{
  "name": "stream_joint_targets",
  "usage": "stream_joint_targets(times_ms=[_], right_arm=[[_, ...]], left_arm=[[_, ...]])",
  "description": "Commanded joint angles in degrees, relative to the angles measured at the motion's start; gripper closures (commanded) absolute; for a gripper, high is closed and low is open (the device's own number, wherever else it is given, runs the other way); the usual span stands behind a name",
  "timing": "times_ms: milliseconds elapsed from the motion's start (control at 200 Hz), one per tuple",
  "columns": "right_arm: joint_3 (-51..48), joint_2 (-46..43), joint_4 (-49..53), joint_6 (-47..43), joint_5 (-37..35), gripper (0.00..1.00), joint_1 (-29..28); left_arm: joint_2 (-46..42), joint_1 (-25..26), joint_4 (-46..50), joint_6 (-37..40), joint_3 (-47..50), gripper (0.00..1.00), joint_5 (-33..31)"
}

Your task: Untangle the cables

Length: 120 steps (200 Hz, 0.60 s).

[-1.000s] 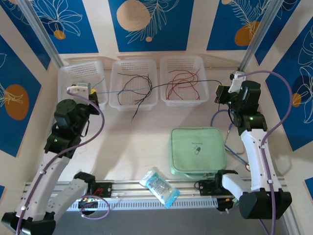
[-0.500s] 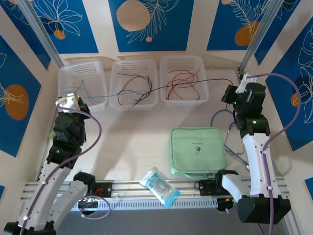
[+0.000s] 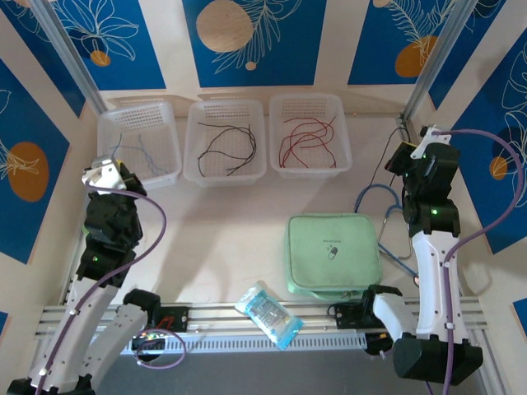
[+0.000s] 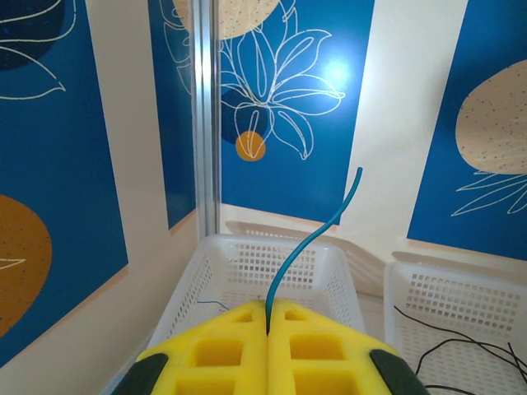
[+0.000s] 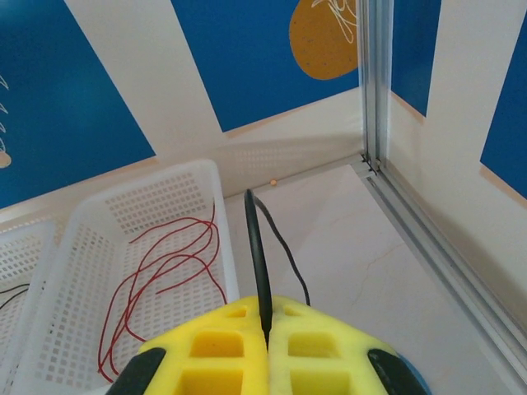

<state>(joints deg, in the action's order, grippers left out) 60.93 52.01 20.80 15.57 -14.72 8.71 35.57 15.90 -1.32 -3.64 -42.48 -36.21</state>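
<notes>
One second ago the blue-grey cable (image 4: pixel 317 230) and black cable (image 5: pixel 254 247) were strung together; now they hang apart, seemingly untangled, clenched in the left claw (image 4: pixel 268 322) beside the left basket (image 4: pixel 198 271) and the right claw (image 5: pixel 266 325) respectively.

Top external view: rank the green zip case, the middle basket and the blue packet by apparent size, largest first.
1. green zip case, only marginally ahead
2. middle basket, nearly alike, so this order is unsure
3. blue packet, clearly smallest
</notes>
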Motion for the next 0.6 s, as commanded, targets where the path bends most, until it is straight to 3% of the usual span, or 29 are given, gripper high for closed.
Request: stream_joint_targets(times_ms=[0,285,595], right_arm=[[-0.4,-1.3,-0.8,1.0,1.9,1.0,0.3],[4.2,-1.9,-0.3,1.4,6.3,1.0,-0.1],[8.5,-2.3,0.1,1.1,7.1,1.0,-3.0]], left_arm=[[1.1,-0.7,-1.7,-1.2,-1.2,1.0,4.1],[8.8,-1.6,2.5,-0.1,-12.5,1.0,15.4],[17.8,-1.7,-0.4,6.2,-25.1,1.0,17.6]])
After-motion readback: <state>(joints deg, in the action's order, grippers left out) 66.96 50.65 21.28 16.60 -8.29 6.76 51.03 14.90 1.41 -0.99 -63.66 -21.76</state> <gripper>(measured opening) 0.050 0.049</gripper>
